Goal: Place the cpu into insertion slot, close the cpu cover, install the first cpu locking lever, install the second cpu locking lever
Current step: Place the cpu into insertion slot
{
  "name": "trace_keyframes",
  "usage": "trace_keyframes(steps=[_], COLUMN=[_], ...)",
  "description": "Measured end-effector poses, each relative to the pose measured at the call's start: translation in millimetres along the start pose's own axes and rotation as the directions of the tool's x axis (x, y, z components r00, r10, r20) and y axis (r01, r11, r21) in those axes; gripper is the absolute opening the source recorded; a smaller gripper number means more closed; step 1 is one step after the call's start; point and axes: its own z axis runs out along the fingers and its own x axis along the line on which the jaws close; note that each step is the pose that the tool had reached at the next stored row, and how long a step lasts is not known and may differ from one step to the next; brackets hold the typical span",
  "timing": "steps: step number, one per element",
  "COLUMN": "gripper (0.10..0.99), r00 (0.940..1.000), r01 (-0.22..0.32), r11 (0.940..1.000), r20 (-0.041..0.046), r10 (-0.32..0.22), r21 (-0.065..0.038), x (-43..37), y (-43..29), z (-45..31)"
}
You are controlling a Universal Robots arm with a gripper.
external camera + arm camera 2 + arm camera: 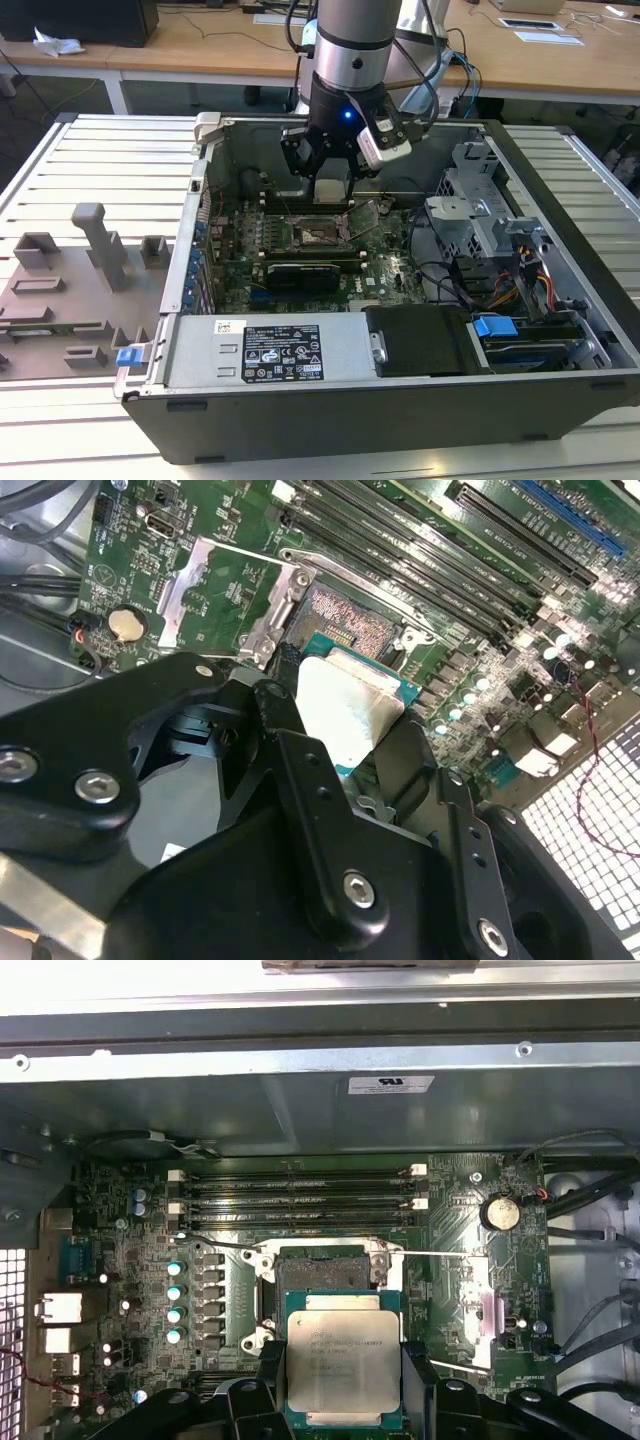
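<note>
So, exterior view: the tool [329,180] hangs over the board, clamped on the cpu [328,189], slot [318,236] lower down and near. Second wrist view: cover [180,592] flipped open, slot bare just past the chip's edge. First wrist view: cpu edges parallel to the slot's, not over it yet.

Item one, my arm [355,40]: a silver-grey section coming down almost vertically in the exterior view, with a black wrist [330,100] below it showing a small blue light. Item two, my gripper [330,185]: black and pointing straight down, its two fingers [270,1365] closed against opposite edges of a flat square chip [343,1365]. In both wrist views I see the chip clamped between them, metal top facing up.
</note>
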Motion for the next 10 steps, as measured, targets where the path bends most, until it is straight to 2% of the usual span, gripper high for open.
trace_keyframes(steps=[6, 10], gripper=[0.541, 0.541], r00=[1.0000, 1.0000], r01=[0.000, 0.000], r11=[1.0000, 1.0000], r20=[0.0001, 0.0000], r10=[0.000, 0.000], r21=[0.000, 0.000], x=[-0.1, -0.1], y=[-0.1, 3.1], z=[6.5, 10.8])
